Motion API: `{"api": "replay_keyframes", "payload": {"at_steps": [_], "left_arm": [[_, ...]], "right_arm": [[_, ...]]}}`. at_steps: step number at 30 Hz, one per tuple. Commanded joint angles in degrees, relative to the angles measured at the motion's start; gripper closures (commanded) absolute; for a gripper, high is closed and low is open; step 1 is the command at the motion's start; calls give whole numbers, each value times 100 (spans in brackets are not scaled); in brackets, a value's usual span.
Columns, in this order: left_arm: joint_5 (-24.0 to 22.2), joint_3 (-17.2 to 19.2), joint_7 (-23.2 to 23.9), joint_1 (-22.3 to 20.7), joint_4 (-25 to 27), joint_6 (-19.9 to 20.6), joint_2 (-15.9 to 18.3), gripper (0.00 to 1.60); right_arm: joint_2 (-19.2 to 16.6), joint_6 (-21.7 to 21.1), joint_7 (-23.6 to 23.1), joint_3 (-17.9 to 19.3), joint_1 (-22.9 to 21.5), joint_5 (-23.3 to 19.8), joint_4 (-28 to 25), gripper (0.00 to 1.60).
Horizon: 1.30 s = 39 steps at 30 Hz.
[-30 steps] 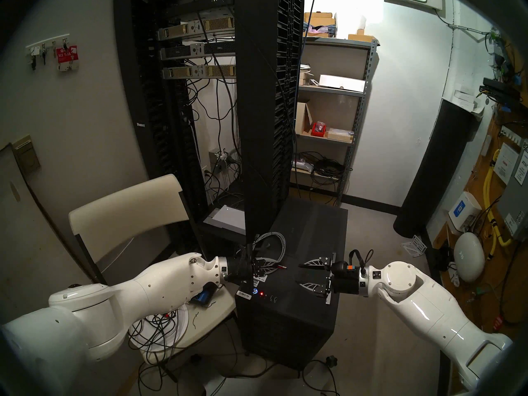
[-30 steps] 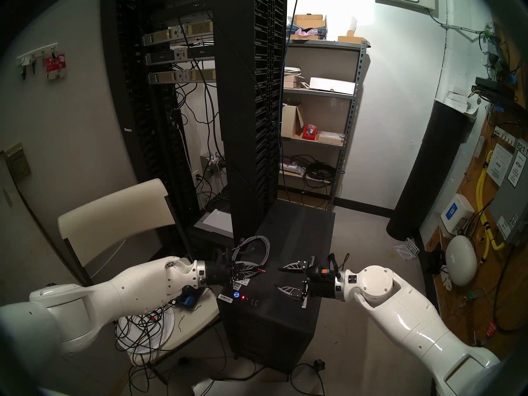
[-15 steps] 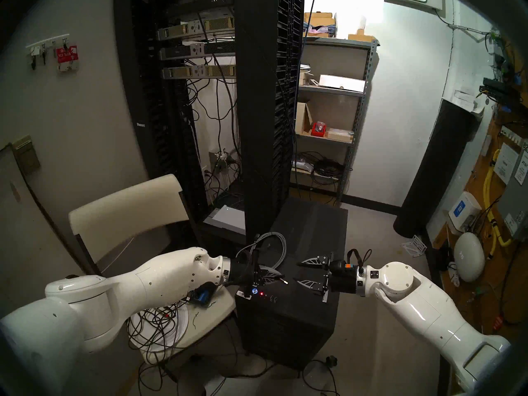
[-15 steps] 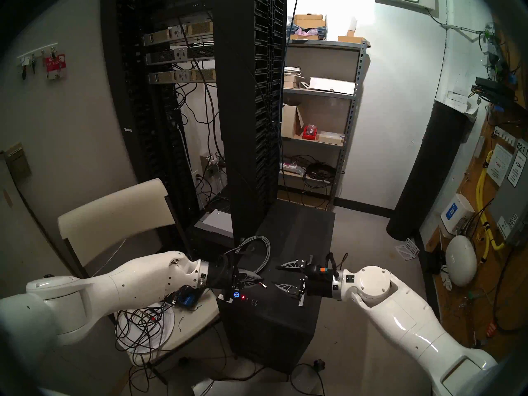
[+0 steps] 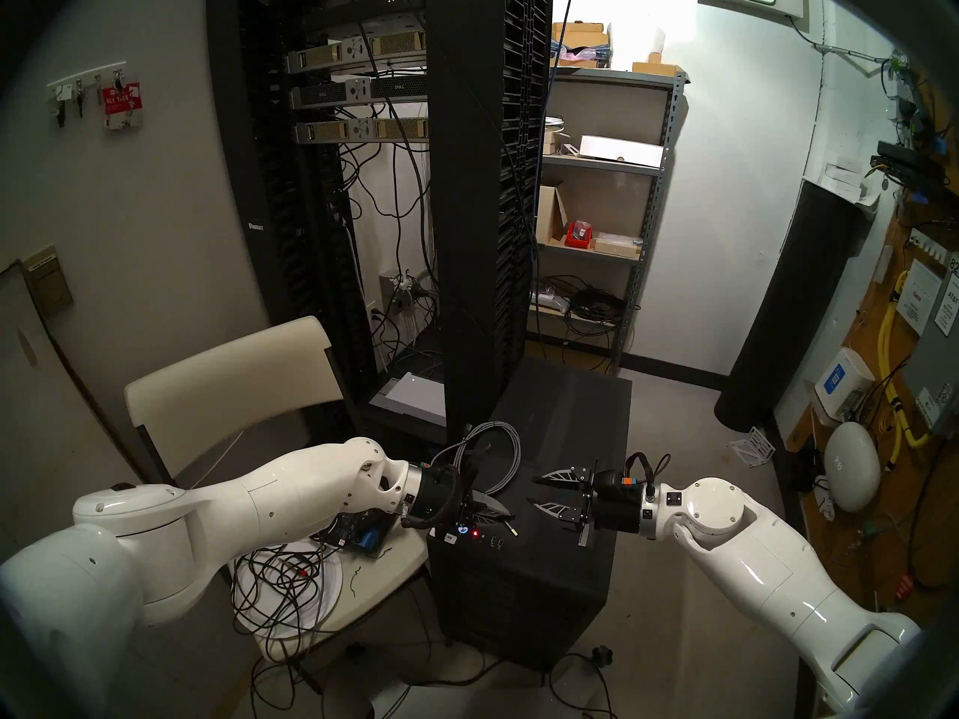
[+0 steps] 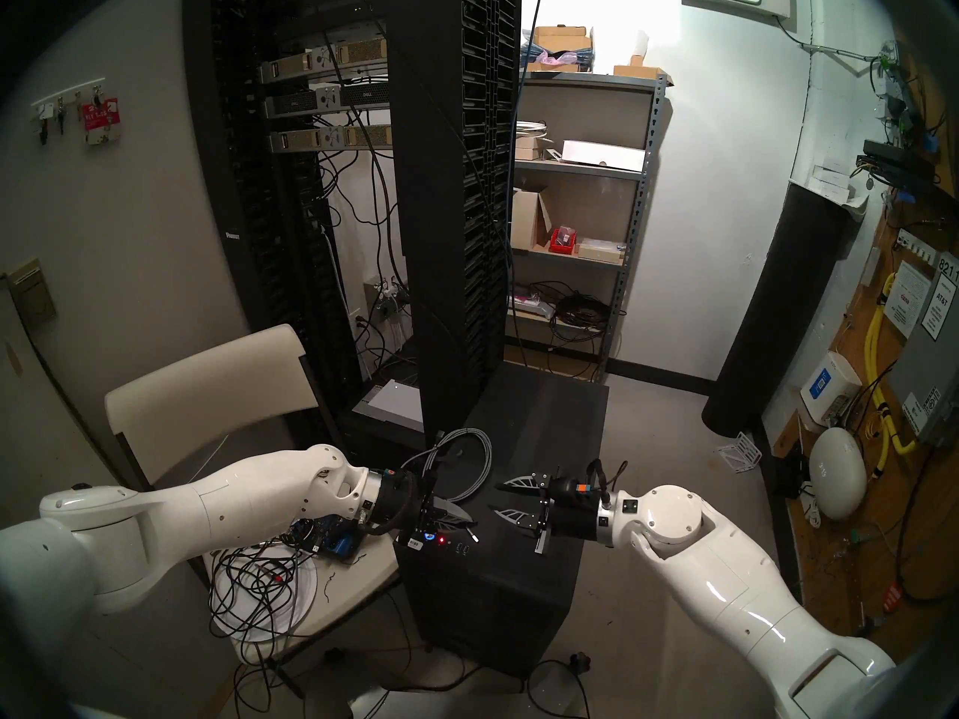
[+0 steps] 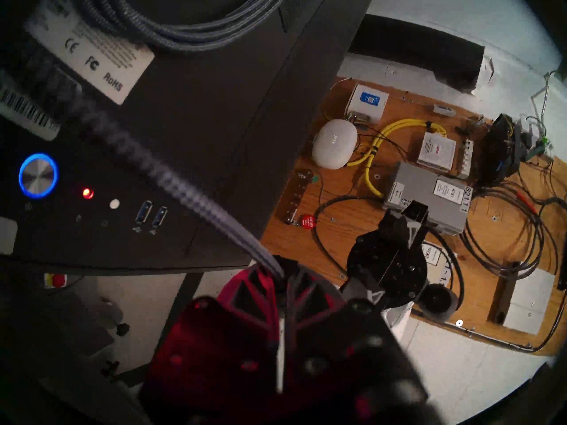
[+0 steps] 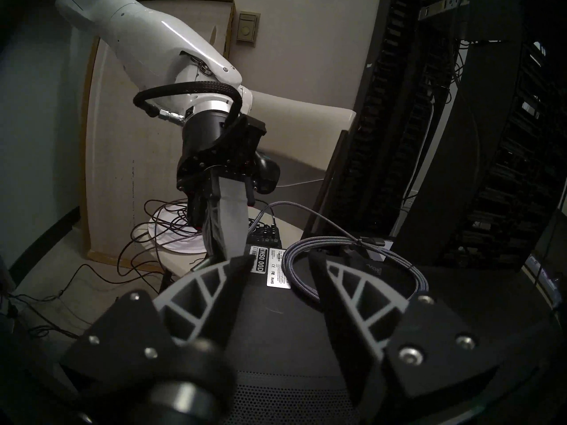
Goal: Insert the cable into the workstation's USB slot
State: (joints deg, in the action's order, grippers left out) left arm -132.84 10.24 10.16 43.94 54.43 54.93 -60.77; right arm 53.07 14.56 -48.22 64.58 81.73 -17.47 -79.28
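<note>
We see grey floor carrying the workstation at centre, the chair at 9 o'clock of it, the server rack at 12 o'clock.

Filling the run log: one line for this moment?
left pincer: shut on cable | plug: above workstation, uninserted | USB slots: free | right pincer: open, empty

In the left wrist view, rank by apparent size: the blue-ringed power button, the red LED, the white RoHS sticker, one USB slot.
1. white RoHS sticker
2. blue-ringed power button
3. USB slot
4. red LED

All sit on the workstation, so nearness hardly affects this.
</note>
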Motion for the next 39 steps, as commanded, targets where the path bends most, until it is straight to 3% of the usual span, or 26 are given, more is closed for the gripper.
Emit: {"api": "replay_keyframes", "payload": {"at_steps": [1,9,16,20,22,29,39], "left_arm": [[771,-16,466,-338,260,7,33,160],[1860,-213,771,-441,459,-92,-1,160],[2663,-322,1168,-459,573,-431,-37,160],[3047,-326,1543,-461,649,-737,-1,160],[3293,-343,1747,-466,687,-924,39,160],[4202,-506,2425,-434,887,-1674,263,160],[5340,-680,3250,-408,717,-2701,330,160]], "right_arm": [[108,-15,-35,31,-116,-113,45,65],[356,-7,-60,129,-196,-408,248,74],[487,-23,-176,196,-296,-609,400,56],[600,-93,-293,188,-335,-750,559,51],[672,-125,-356,188,-350,-842,661,37],[947,-286,-496,303,-437,-1249,1065,30],[1245,-421,-869,504,-657,-1820,1506,50]]}}
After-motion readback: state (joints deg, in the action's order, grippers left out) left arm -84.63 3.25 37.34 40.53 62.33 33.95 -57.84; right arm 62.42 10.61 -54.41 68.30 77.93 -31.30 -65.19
